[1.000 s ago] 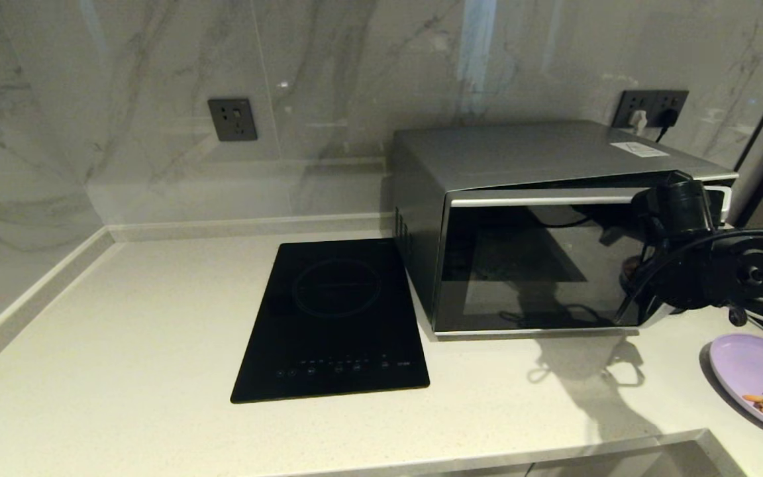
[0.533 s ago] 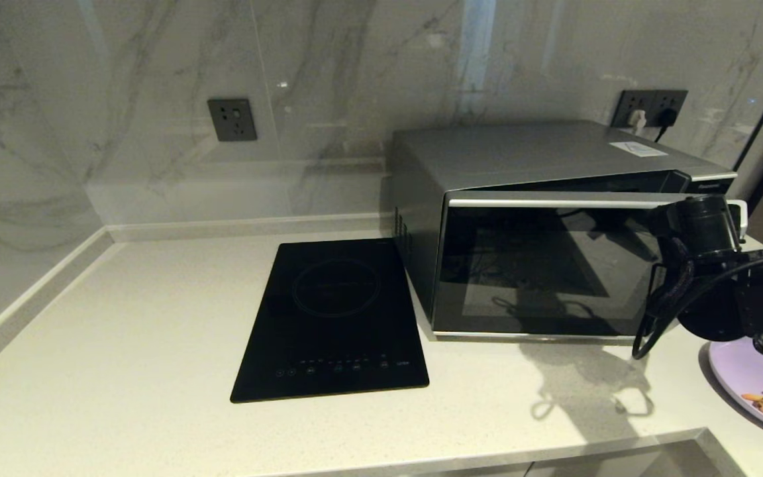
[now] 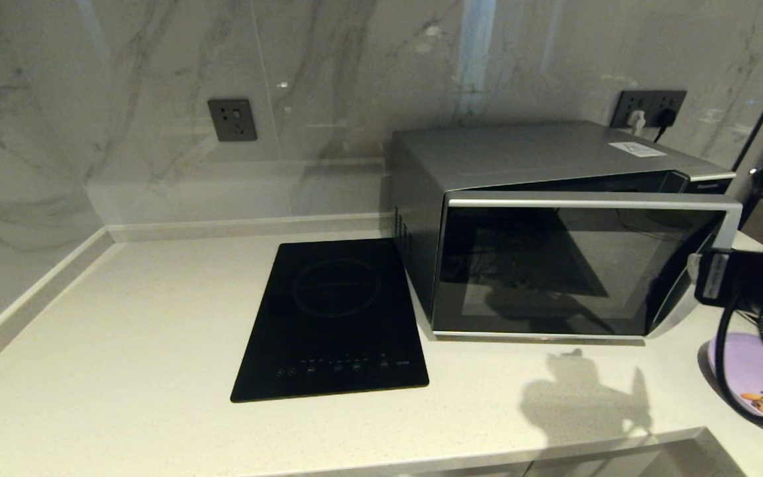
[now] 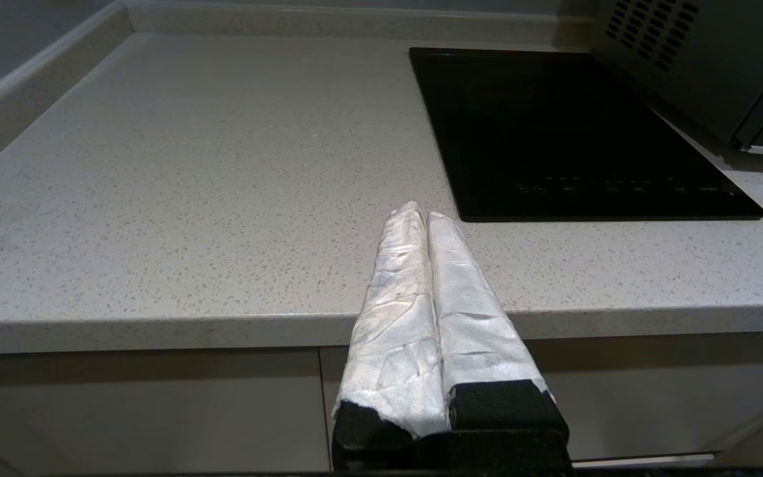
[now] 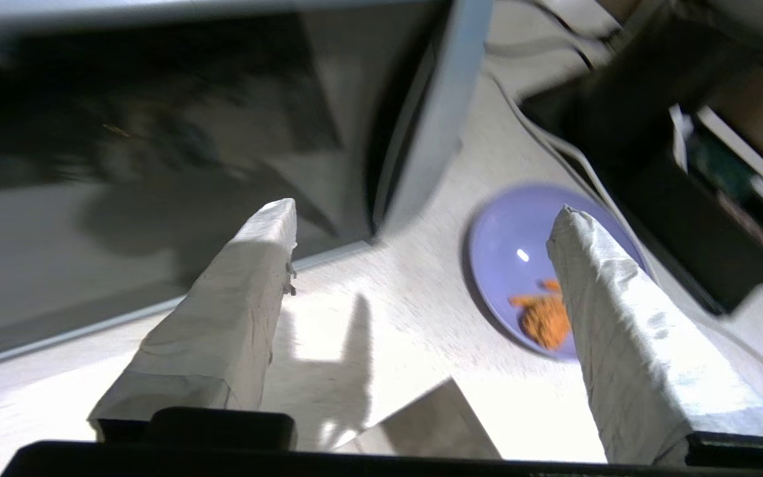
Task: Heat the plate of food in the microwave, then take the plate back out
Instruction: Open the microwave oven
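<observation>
Microwave (image 3: 554,218): silver-grey metal box on speckled pale stone table (image 3: 123,344), dark glossy glass door now swung further ajar than half a second ago.
Plate (image 3: 749,371): round, shallow, lilac, smooth; on table right of microwave, orange crumbly food on it.
Hob (image 3: 335,318): flat black glass slab, left of microwave.
Right tool (image 5: 421,218): white-wrapped fingers (image 5: 222,318) spread wide, released, empty, above plate (image 5: 520,258); pulled door further open since earlier.
Left tool (image 4: 421,218): wrapped fingers clenched together, empty, parked at table edge.

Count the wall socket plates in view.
2. One socket plate sits on the wall above the induction hob; another, holding plugs, is behind the microwave. More may be hidden.
</observation>
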